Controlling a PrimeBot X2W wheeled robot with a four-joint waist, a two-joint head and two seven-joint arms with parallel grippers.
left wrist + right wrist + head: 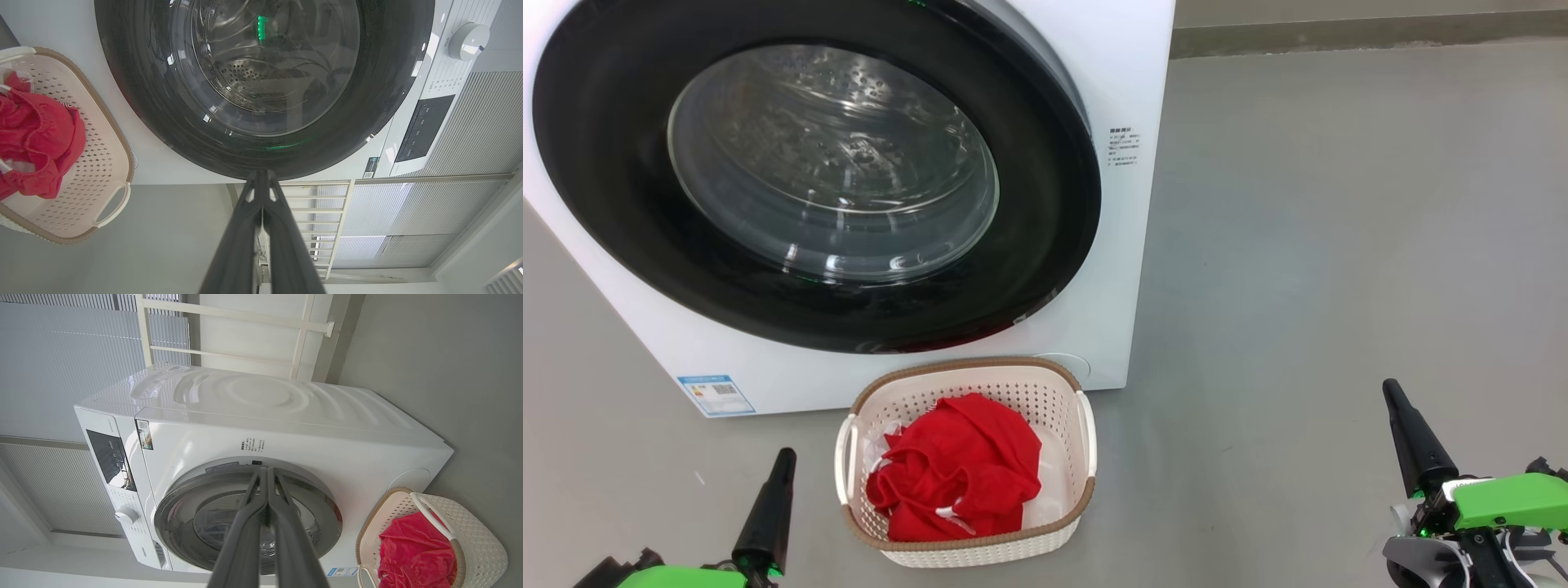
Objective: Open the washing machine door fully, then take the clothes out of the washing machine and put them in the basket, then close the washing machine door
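The white washing machine (1111, 73) stands ahead, and its door (605, 204), black-rimmed with a glass bowl window, lies flat against the front. On the floor just in front sits the cream basket (1068, 392) holding red clothes (960, 474). My left gripper (784, 457) is low at the basket's left, shut and empty. My right gripper (1390, 390) is off to the right over bare floor, shut and empty too. The left wrist view shows the door (135, 94), the basket (102, 159) and the clothes (36, 134). The right wrist view shows the machine (286, 416), the basket (478, 535) and the clothes (412, 551).
Grey floor (1339, 245) stretches to the right of the machine. A blue label sticker (716, 394) sits low on the machine's front. In the right wrist view the control panel (112, 461) and dial (126, 515) show, with slatted wall panels (61, 367) behind the machine.
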